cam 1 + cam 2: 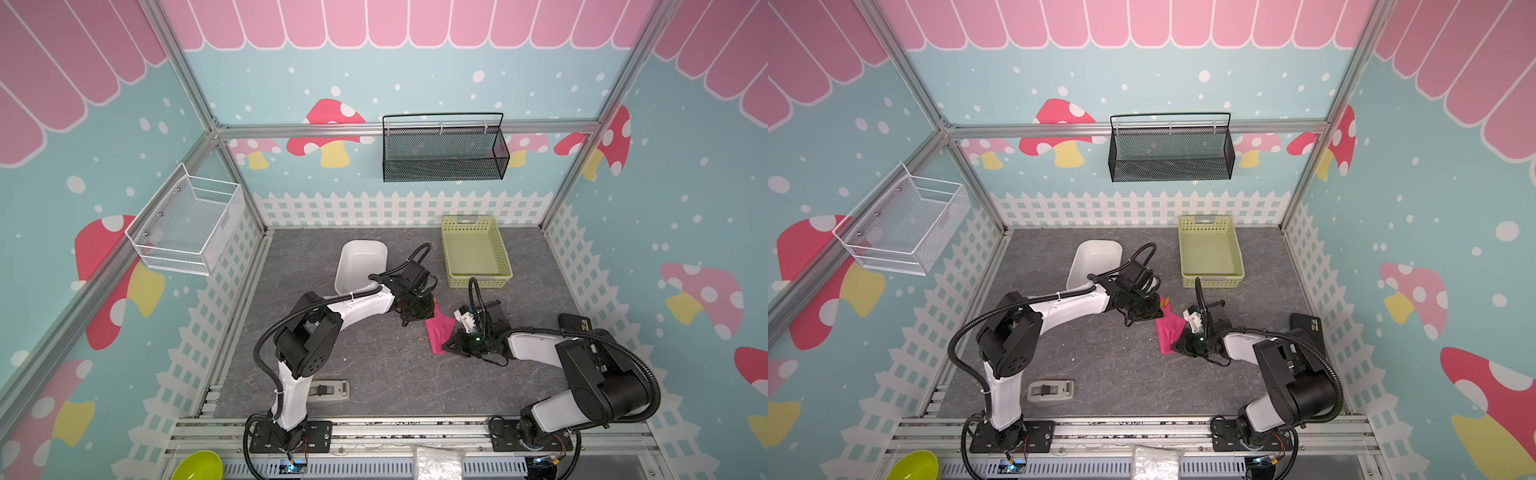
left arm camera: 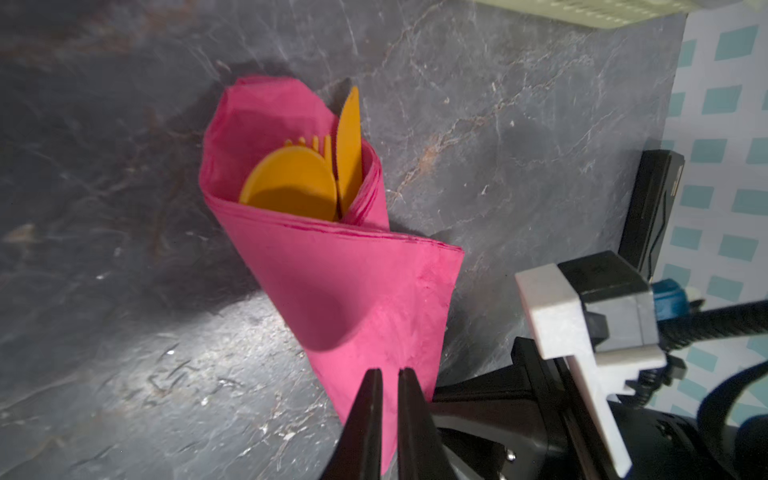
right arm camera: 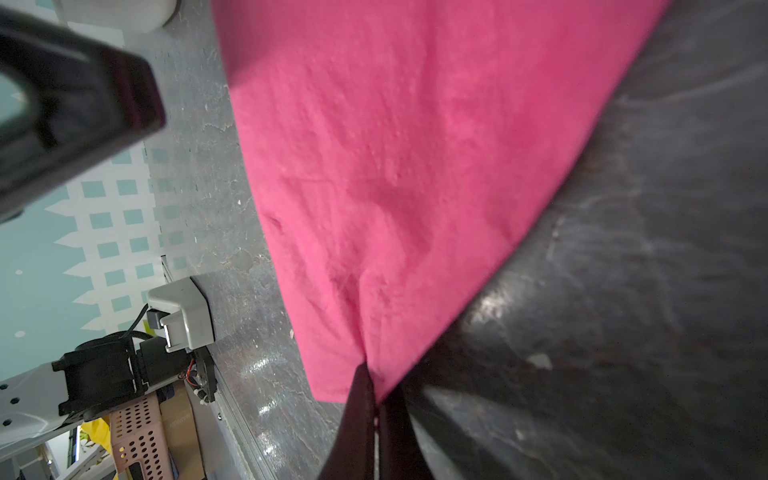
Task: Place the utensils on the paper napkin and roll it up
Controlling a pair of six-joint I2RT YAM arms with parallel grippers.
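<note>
utensils (image 2: 299,183) in napkin (image 2: 353,282) | napkin between left claw (image 2: 388,372), right claw (image 3: 374,386)

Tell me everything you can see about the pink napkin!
The paper napkin is bright magenta, thin and soft-looking, slightly wrinkled. It is rolled into a loose cone whose open end seems to rest on the grey table, with orange utensils peeking out. The right gripper pinches one corner, puckering the paper. The left gripper, nearly closed, sits nearer the open end; whether it pinches is unclear.
</note>
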